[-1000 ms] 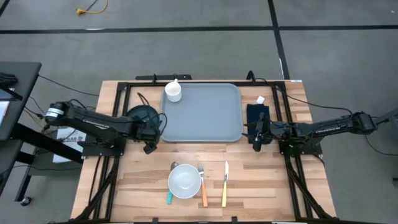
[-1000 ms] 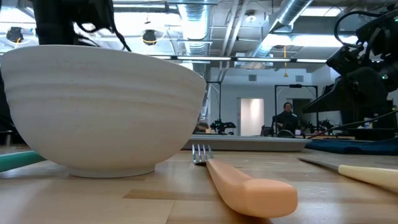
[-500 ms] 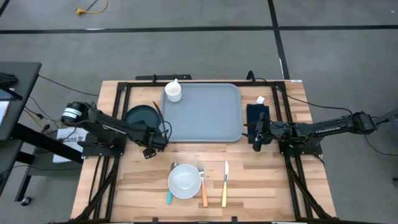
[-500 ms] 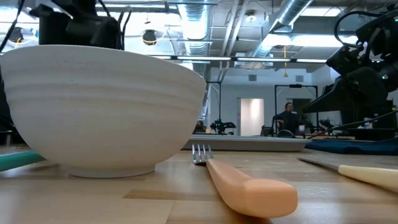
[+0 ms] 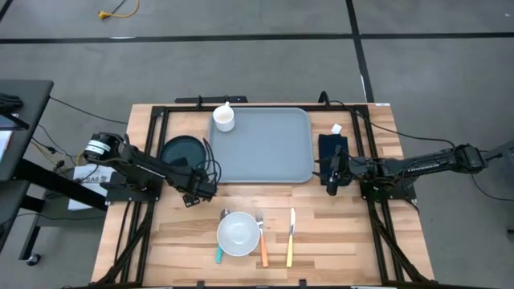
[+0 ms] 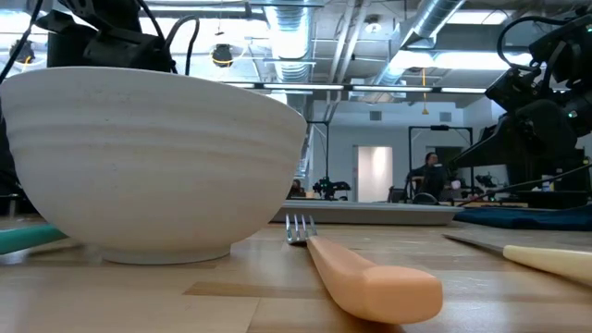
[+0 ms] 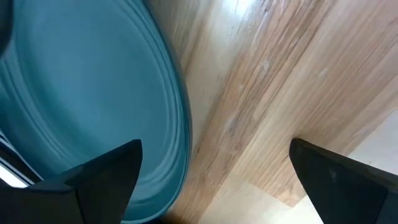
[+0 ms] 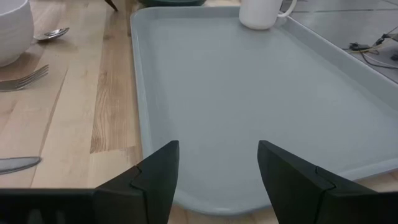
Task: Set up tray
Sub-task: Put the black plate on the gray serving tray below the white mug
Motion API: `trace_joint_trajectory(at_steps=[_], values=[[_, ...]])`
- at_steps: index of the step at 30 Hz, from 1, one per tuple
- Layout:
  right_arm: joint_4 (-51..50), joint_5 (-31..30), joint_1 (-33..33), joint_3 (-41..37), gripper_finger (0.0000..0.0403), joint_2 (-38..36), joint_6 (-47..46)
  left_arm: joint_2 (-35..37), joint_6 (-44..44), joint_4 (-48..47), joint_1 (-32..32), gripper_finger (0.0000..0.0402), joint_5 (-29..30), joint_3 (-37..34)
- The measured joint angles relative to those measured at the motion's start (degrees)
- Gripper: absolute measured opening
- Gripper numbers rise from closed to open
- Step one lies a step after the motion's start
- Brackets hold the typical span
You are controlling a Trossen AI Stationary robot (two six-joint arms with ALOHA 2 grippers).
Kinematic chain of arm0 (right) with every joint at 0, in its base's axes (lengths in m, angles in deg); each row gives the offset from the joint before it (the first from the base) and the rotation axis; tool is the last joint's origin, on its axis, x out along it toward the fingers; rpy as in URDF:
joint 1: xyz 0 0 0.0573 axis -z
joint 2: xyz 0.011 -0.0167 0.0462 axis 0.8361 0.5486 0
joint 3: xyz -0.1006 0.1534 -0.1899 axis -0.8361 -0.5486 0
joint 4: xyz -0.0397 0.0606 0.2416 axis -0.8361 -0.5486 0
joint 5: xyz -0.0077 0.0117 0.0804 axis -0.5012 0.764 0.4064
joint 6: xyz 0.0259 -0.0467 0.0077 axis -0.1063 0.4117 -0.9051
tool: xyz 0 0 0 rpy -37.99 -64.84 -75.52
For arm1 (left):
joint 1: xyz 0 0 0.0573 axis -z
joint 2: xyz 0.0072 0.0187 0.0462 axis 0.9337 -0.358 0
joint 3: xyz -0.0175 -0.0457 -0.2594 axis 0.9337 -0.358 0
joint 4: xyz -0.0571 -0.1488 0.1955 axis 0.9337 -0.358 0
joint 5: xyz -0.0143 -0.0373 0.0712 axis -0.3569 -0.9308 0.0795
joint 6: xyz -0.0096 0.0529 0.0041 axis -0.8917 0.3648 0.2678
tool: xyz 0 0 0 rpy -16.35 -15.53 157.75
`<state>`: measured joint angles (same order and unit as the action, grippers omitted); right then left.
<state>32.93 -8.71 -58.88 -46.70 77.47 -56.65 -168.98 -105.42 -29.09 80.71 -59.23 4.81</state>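
Both arms are dark, almost black, built from slim tubular links with chunkier joint housings. The left arm [image 5: 140, 167] carries a round silver-white cap at its outer joint, and loose black cables loop around its wrist. The right arm [image 5: 409, 166] is thinner along its forearm, with a cable running along it. Each arm ends in two matte black fingers [image 8: 155, 174], flat-faced and wedge-shaped, with angular edges.
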Motion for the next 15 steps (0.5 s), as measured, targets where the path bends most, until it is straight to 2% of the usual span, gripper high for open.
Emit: trace_joint_trajectory(at_steps=[7,15], values=[[0.0,0.0,0.0,0.0,0.0211,0.0,0.0,-0.1,-1.8,-0.4,0.1,0.0395,0.1,0.0],[0.0,0.0,0.0,0.0,0.0211,0.0,0.0,-0.1,-1.5,-0.8,-0.8,0.0332,-1.5,0.0]])
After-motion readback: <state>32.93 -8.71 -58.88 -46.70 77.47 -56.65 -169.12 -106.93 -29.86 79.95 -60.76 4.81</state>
